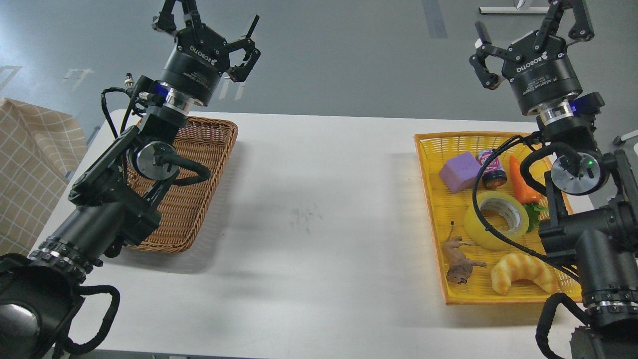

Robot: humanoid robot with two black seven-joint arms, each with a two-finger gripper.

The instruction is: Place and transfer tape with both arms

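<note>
The tape (496, 220), a yellow translucent roll with a grey-white core, lies flat in the yellow basket (429, 144) on the table's right, partly crossed by a black cable. My right gripper (531, 27) is raised high above the basket's far edge, fingers spread open and empty. High at the back left, my left gripper (209, 25) stands over the brown wicker basket (209, 144), also open and holding nothing. Both grippers are far from the tape.
The yellow basket also holds a purple block (459, 172), a small can (492, 168), a toy carrot (521, 182), a toy lion (459, 262) and a croissant toy (523, 271). White table (319, 209) between the baskets. Checked cloth (30, 164) at far left.
</note>
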